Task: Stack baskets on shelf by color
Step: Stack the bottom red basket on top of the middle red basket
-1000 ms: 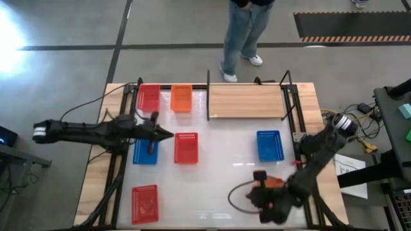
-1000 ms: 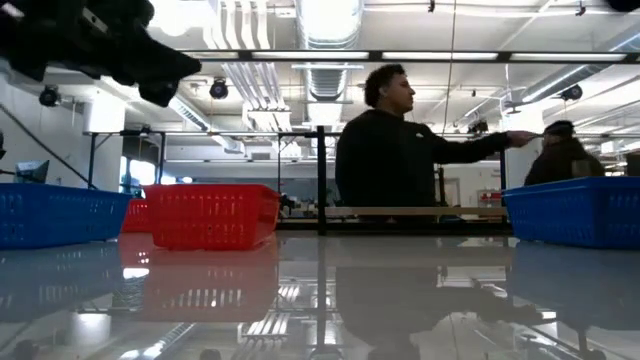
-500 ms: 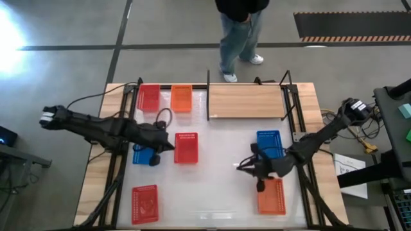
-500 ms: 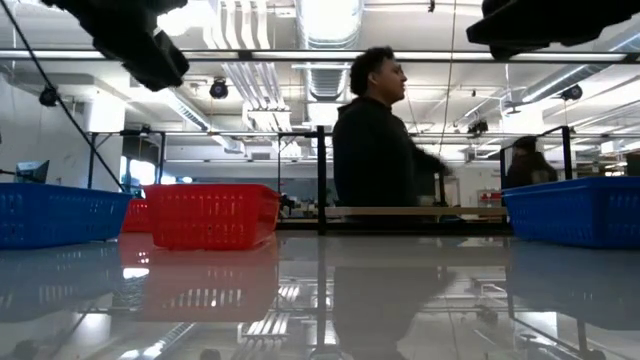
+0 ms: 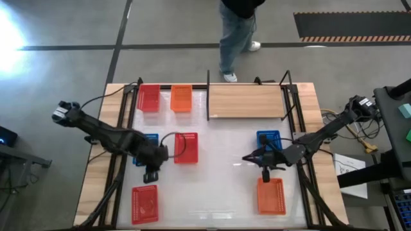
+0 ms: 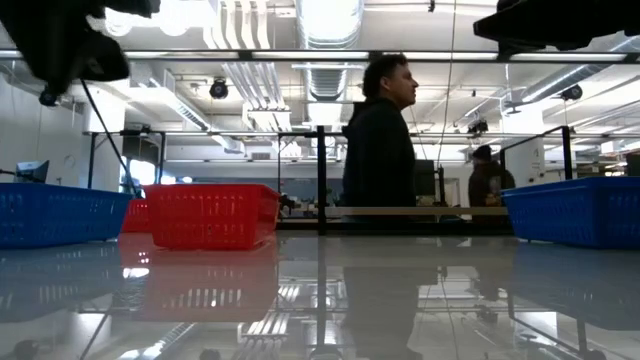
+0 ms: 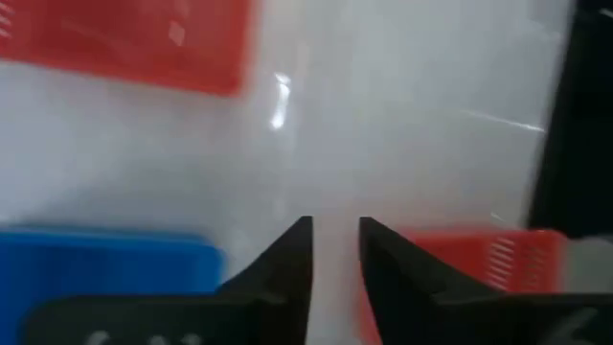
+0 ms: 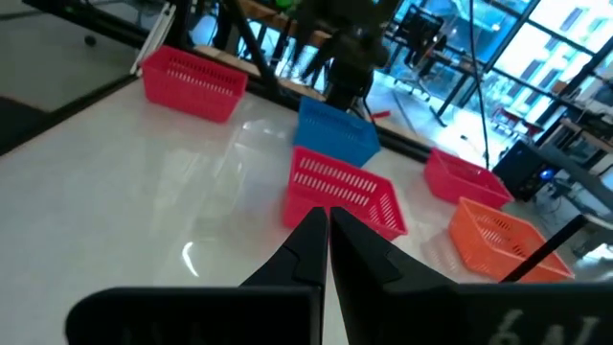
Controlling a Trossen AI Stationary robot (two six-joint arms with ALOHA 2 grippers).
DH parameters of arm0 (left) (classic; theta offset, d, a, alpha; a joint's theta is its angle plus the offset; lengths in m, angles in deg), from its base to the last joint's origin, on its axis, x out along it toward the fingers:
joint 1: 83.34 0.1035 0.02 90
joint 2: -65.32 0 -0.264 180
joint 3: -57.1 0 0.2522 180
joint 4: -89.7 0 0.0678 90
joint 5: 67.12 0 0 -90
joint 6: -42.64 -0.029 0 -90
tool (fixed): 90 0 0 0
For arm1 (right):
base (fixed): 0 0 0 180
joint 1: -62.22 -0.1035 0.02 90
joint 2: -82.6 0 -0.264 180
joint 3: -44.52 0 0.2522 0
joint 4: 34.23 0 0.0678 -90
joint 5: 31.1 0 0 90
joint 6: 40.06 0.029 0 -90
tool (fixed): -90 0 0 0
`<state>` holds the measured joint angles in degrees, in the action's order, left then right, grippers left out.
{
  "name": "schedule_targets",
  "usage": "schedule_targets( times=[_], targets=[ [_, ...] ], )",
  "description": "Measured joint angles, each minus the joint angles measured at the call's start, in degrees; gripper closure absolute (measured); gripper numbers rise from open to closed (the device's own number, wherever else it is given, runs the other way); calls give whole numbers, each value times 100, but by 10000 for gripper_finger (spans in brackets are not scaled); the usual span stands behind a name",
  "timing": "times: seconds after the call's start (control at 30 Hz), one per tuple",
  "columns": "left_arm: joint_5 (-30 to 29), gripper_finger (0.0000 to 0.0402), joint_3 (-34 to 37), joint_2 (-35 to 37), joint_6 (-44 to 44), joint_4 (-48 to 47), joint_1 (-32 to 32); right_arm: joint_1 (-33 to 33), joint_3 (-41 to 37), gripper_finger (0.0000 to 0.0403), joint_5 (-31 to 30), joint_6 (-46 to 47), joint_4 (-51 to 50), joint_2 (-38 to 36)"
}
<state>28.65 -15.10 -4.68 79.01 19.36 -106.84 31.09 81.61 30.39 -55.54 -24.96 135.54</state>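
Seven baskets show on the white table: red [image 5: 149, 97] and orange [image 5: 182, 98] at the far left, blue [image 5: 142, 140] and red [image 5: 187, 147] at mid-left, red [image 5: 144, 204] at the near left, blue [image 5: 270, 140] at mid-right, orange [image 5: 271, 196] at the near right. The wooden shelf [image 5: 246, 101] stands bare at the far edge. My left gripper [image 5: 153, 173] hangs empty over the table just near of the mid-left blue basket, its fingers [image 7: 292, 259] a narrow gap apart. My right gripper [image 5: 246, 158] is shut and empty, held high between the right blue and orange baskets.
A person [image 5: 237, 29] stands beyond the far edge, behind the shelf. Black frame posts [image 5: 209, 96] flank the shelf. Bare tabletop [image 5: 221, 173] lies in the middle between the two arms. In the low view both arms show only at the top corners.
My left gripper has swung from over the mid-left baskets toward the near edge and tipped down. My right gripper has moved from the near right corner up and toward the table's middle. The orange basket it covered now lies in plain view on the table.
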Motion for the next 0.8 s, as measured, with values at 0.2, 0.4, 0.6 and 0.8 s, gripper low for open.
schedule_targets(
  times=[0.2,0.4,0.6,0.8],
  targets=[
    [273,273,-109,-377,1112,-406,-909,-4,-23,394,6,-204,-19,-31],
    [271,264,13,-503,2044,-394,-1687,-9,-33,394,33,-186,-17,-28],
    [272,264,202,-561,2628,-390,-2099,-9,-63,394,66,-167,-24,55],
    [245,264,623,-474,2620,-198,-2125,-7,-68,394,62,-256,2,40]
  ],
)
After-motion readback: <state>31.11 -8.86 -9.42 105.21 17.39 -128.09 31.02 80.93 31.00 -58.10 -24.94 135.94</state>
